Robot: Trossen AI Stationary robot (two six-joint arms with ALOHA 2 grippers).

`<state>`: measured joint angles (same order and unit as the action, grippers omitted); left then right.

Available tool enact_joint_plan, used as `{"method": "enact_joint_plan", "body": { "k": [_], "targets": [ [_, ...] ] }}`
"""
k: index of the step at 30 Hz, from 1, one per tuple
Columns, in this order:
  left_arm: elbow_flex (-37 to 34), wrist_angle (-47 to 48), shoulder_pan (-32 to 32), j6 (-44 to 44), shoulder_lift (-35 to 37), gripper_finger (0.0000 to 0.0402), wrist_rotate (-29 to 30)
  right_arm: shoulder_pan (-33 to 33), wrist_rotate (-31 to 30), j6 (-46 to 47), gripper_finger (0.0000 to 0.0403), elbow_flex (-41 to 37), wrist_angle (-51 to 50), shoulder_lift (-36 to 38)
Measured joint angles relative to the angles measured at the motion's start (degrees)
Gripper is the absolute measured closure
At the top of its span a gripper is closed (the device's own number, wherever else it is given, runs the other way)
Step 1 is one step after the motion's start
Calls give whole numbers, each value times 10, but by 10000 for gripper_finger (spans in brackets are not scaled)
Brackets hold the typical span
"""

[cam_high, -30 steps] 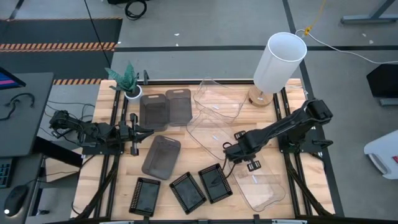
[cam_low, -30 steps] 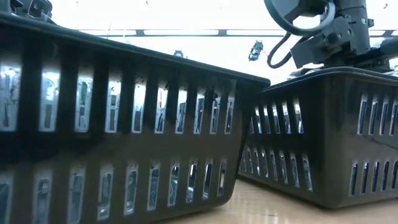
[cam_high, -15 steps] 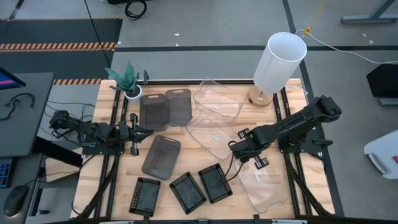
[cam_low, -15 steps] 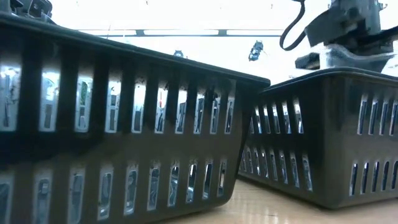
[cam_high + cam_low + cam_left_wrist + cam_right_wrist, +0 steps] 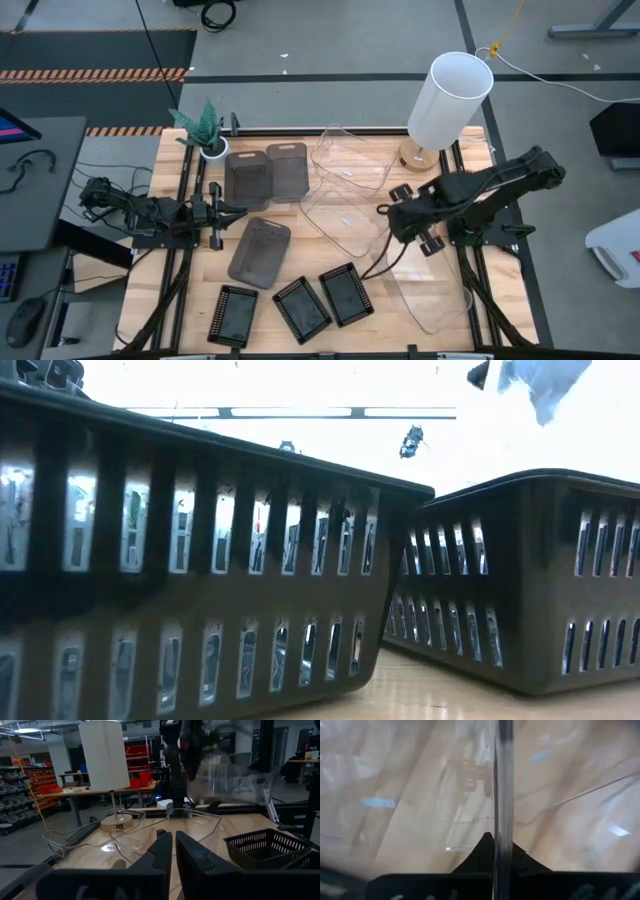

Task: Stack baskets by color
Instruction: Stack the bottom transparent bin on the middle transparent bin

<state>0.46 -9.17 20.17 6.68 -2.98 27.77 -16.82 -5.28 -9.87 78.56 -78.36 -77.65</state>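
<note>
My right gripper (image 5: 397, 225) hangs over the table's right half, shut on a large clear basket (image 5: 430, 290) that it carries in the air. Two more clear baskets (image 5: 345, 190) lie one behind the other at the middle and far middle. Two smoky baskets (image 5: 268, 175) stand side by side at the far left, and a third (image 5: 260, 250) lies nearer. The black perforated baskets (image 5: 302, 307) sit in a row by the near edge. My left gripper (image 5: 238, 208) waits shut at the table's left, pointing level across it. My right gripper pinches the clear basket's thin wall at its rim (image 5: 504, 795) between its two fingers (image 5: 485, 851), one inside and one outside. It comes from above, pointing steeply down. The basket hangs tilted below it, and in the left wrist view the basket (image 5: 230, 775) looks clear of the table.
A white cylindrical lamp (image 5: 450, 100) stands at the far right, close behind the right arm. A small potted plant (image 5: 205, 130) sits in the far left corner. Two black baskets (image 5: 200, 560) fill the low view. Bare wood shows under the lifted basket.
My right gripper has risen steeply and drawn toward the table's far right. The clear basket that lay on the table at the near right has gone up with it and now hangs tilted below the fingers. In the low view the gripper has climbed almost out of the picture.
</note>
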Motion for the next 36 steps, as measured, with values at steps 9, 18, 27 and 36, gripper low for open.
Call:
{"method": "enact_joint_plan", "body": {
  "k": [9, 18, 27, 36],
  "targets": [
    [0, 0, 0, 0, 0, 365, 0, 98, -46, -131, 400, 150, 54, -1],
    [0, 0, 0, 0, 0, 376, 0, 208, -64, -251, 400, 197, 131, -50],
    [0, 0, 0, 0, 0, 366, 0, 239, -102, -320, 399, 237, 133, -125],
    [0, 0, 0, 0, 0, 373, 0, 240, -112, -402, 397, 270, 130, -155]
  ]
}}
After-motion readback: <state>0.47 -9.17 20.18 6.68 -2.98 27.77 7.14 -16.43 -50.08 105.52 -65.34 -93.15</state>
